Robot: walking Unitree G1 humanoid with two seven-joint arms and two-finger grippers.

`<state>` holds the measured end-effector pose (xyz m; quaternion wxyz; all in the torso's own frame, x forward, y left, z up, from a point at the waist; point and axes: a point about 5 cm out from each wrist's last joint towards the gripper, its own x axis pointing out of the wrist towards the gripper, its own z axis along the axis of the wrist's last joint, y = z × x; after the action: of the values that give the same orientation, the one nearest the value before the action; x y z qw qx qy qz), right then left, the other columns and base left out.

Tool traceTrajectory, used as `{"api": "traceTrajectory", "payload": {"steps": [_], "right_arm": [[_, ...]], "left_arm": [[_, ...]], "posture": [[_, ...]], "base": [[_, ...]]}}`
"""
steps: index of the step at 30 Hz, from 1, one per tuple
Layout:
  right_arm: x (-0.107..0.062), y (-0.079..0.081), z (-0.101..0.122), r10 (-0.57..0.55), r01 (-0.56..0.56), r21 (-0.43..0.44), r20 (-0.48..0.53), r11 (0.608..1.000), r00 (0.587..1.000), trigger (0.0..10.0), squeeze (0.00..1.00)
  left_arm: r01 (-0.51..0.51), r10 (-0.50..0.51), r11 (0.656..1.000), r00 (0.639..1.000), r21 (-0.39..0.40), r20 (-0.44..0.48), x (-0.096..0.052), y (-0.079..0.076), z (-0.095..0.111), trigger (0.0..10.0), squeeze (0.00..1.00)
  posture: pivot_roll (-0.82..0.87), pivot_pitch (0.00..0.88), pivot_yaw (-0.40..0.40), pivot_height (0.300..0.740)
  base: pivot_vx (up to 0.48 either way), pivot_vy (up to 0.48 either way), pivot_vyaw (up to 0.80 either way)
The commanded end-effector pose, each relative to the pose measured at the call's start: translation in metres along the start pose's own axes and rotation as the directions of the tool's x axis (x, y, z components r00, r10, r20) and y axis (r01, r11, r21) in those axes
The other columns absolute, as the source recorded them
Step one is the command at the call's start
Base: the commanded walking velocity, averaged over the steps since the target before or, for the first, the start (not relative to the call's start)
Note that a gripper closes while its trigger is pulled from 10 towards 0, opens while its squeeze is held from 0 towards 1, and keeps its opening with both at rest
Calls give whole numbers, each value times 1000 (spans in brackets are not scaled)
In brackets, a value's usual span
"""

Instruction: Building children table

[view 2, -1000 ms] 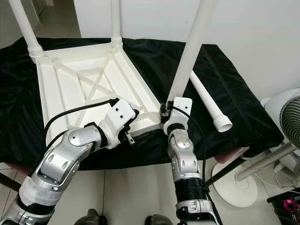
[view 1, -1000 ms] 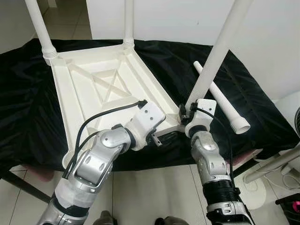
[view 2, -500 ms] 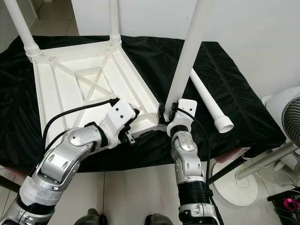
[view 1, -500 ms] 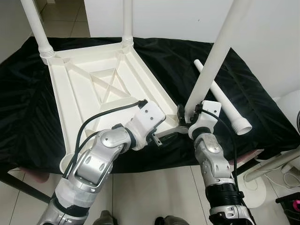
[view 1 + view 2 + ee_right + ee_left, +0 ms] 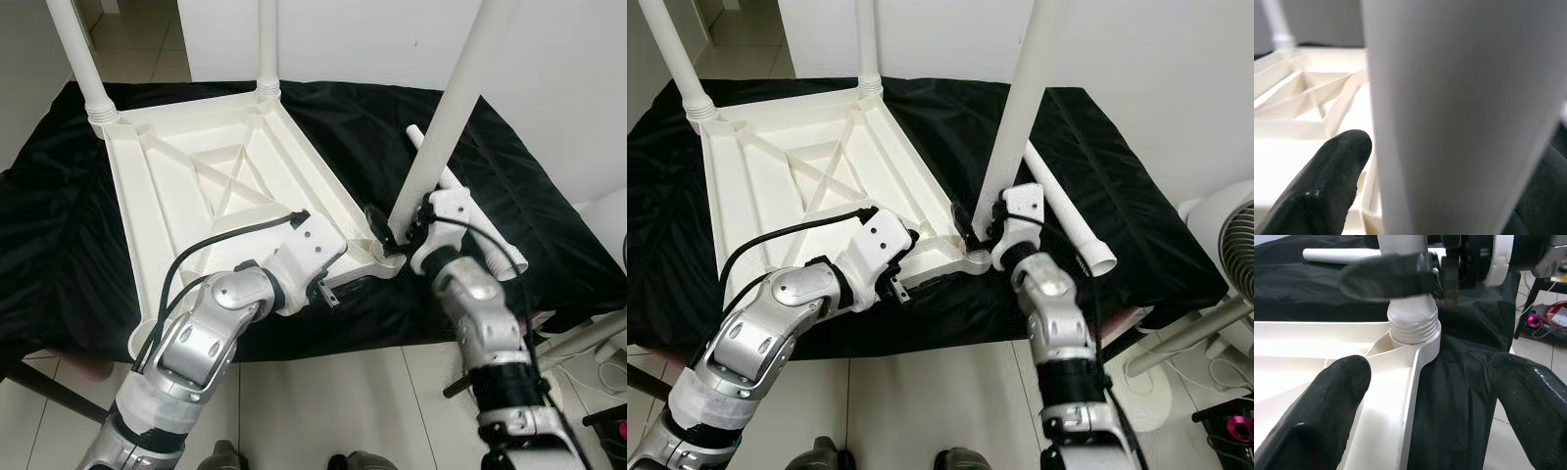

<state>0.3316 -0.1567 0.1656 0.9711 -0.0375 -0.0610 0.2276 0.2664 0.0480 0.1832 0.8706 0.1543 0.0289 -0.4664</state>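
Left eye view shows the white plastic children's table top [image 5: 216, 186] lying upside down on the black-draped surface [image 5: 59, 255], two legs upright at its far corners. At the near right corner, the right end effector [image 5: 392, 235] is open around the white tubular leg [image 5: 446, 127] just above its threaded socket [image 5: 1413, 330]. The left end effector [image 5: 1420, 396] hangs wide open beside that corner. A spare white leg [image 5: 1068, 220] lies further right. The plastic looks light, stiff and slippery; gripping low should steady the threading.
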Motion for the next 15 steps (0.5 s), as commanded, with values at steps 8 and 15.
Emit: {"api": "traceTrajectory", "payload": {"steps": [8,15], "right_arm": [[0,-5,-17,148,-151,-20,-101,988,984,10000,0],[-4,-9,-27,200,-204,-10,-147,979,969,0,0]], "left_arm": [[-15,16,1000,1000,21,-8,0,2,2,10000,0],[-26,26,999,1000,24,-11,-1,5,2,10000,0]], "posture": [[-65,33,-10,740],[-57,28,-10,740]], "base": [[0,0,0],[0,0,0]]}}
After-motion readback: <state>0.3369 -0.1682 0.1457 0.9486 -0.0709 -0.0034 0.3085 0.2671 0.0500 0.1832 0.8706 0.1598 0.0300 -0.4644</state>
